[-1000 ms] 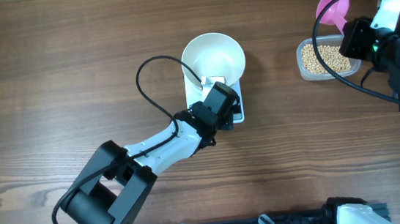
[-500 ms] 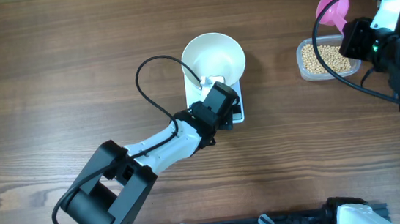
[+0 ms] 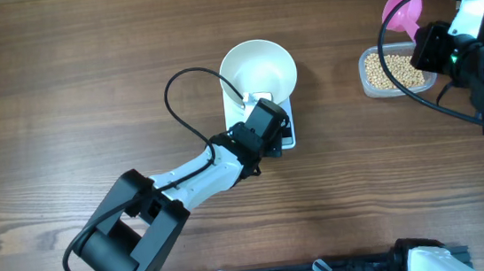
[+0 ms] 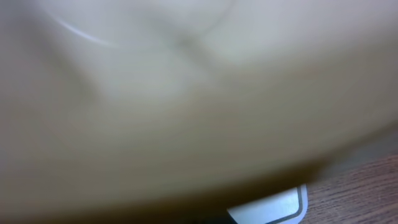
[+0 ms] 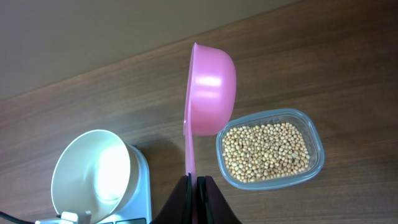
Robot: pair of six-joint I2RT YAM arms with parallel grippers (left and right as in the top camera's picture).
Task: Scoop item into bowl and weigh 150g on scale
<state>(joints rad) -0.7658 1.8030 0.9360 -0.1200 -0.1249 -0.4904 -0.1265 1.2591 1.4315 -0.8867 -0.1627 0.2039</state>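
The white bowl (image 3: pixel 258 67) stands on the white scale (image 3: pixel 289 140) mid-table, and no beans show inside it. My left gripper (image 3: pixel 267 120) hovers low over the scale's front edge with its jaws shut on nothing, right against the bowl. In the left wrist view the blurred bowl (image 4: pixel 186 93) fills the frame and hides the fingers, with one scale corner (image 4: pixel 277 205) below. My right gripper (image 5: pixel 192 190) is shut on the handle of a pink scoop (image 5: pixel 211 87), held on edge above the clear tub of tan beans (image 5: pixel 268 149). The right gripper (image 3: pixel 421 29) is at the far right.
The tub of beans (image 3: pixel 392 70) sits on the wooden table right of the scale, with the pink scoop (image 3: pixel 402 9) just behind it. A black cable (image 3: pixel 180 88) loops from the left arm beside the bowl. In the right wrist view the bowl (image 5: pixel 93 171) and scale (image 5: pixel 142 186) lie lower left.
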